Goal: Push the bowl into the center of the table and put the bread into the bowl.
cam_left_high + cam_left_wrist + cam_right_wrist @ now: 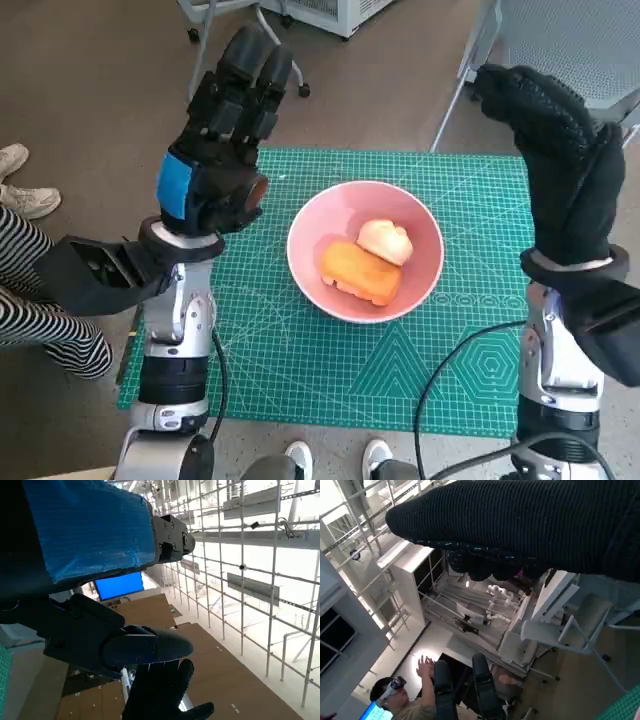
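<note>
A pink bowl [365,250] sits near the middle of the green cutting mat [300,350] on the table. Inside it lie an orange loaf of bread [360,272] and a pale round bun [386,241]. My left hand [228,115] is raised high above the mat's left side, fingers apart, holding nothing. My right hand [555,140] is lifted above the mat's right edge, also empty with fingers extended. Both wrist views point upward at the room. The left wrist view shows the blue-taped back of my left hand [90,535] and the gloved right hand [165,692].
A person's striped leg [40,310] and shoes [20,185] are at the left of the table. Feet [335,458] show at the front edge. A chair [560,50] stands behind the right corner. A person with raised hands [405,695] appears in the right wrist view.
</note>
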Controlling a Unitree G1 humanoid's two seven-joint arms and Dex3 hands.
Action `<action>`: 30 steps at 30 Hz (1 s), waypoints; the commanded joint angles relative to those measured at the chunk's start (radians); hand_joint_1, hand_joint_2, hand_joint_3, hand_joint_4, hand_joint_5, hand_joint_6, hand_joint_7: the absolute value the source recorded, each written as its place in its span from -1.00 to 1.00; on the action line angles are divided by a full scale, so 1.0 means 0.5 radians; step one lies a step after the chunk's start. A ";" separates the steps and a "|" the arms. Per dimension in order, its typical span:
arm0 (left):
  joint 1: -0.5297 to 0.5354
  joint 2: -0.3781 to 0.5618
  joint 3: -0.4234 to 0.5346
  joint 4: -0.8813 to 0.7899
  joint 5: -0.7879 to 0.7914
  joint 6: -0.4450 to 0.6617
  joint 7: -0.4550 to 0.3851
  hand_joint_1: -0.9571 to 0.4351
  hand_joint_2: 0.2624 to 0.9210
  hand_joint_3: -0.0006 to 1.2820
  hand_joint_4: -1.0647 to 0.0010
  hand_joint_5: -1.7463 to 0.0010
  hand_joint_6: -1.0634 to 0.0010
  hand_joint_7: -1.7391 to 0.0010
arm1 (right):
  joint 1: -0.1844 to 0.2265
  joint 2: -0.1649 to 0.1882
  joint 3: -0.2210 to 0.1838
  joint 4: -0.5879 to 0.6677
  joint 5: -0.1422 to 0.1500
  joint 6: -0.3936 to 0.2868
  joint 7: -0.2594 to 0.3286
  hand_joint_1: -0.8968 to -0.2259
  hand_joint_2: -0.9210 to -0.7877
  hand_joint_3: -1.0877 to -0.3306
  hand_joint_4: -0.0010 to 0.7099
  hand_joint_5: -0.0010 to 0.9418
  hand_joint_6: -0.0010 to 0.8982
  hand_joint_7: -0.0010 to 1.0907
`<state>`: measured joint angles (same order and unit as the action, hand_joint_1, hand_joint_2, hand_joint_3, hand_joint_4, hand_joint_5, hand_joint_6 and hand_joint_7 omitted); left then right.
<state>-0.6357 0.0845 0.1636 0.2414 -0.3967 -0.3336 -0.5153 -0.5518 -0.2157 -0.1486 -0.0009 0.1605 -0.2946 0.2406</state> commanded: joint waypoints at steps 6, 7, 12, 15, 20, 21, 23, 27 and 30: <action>0.030 0.009 0.000 -0.012 -0.023 0.003 -0.016 -0.70 1.00 -0.39 0.87 0.98 0.78 0.90 | 0.055 0.034 0.009 -0.020 0.039 0.079 -0.022 -0.44 -1.00 0.06 -0.29 -0.99 -0.69 -0.01; 0.031 0.008 -0.001 -0.012 -0.017 -0.001 -0.012 -0.70 1.00 -0.39 0.87 0.98 0.79 0.90 | 0.056 0.038 0.010 -0.025 0.036 0.083 -0.025 -0.45 -1.00 0.06 -0.29 -0.99 -0.69 -0.01; 0.036 0.012 -0.006 -0.014 0.017 -0.018 0.009 -0.68 1.00 -0.39 0.87 0.98 0.80 0.90 | 0.063 0.055 0.012 -0.037 0.020 0.095 -0.037 -0.45 -1.00 0.06 -0.30 -0.99 -0.70 -0.01; 0.043 0.017 -0.007 -0.023 0.026 -0.025 0.013 -0.67 1.00 -0.38 0.86 0.98 0.81 0.89 | 0.067 0.058 0.009 -0.035 0.016 0.096 -0.041 -0.45 -1.00 0.06 -0.30 -0.99 -0.71 -0.02; 0.042 0.020 -0.004 -0.015 0.041 -0.038 0.023 -0.67 1.00 -0.38 0.84 0.97 0.80 0.89 | 0.074 0.061 0.005 -0.037 0.023 0.098 -0.047 -0.46 -1.00 0.06 -0.31 -0.99 -0.73 -0.02; 0.041 0.020 -0.003 -0.013 0.044 -0.040 0.025 -0.67 1.00 -0.38 0.84 0.97 0.80 0.88 | 0.075 0.063 0.005 -0.039 0.023 0.100 -0.049 -0.46 -1.00 0.07 -0.31 -0.99 -0.73 -0.02; 0.040 0.021 -0.004 -0.008 0.050 -0.044 0.030 -0.67 1.00 -0.38 0.84 0.98 0.80 0.88 | 0.076 0.065 0.005 -0.043 0.022 0.104 -0.054 -0.46 -1.00 0.07 -0.31 -0.99 -0.73 -0.02; 0.036 0.026 -0.010 0.003 0.078 -0.060 0.045 -0.68 1.00 -0.37 0.84 0.98 0.79 0.87 | 0.080 0.069 0.007 -0.053 0.016 0.112 -0.065 -0.46 -1.00 0.07 -0.31 -1.00 -0.73 -0.02; 0.037 0.025 -0.014 -0.001 0.090 -0.057 0.051 -0.68 1.00 -0.37 0.83 0.98 0.79 0.87 | 0.084 0.073 0.012 -0.052 0.012 0.109 -0.071 -0.46 -1.00 0.07 -0.31 -1.00 -0.73 -0.02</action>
<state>-0.6227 0.0875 0.1624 0.2440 -0.3611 -0.3506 -0.4950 -0.5339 -0.1871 -0.1468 -0.0268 0.1622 -0.2567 0.2156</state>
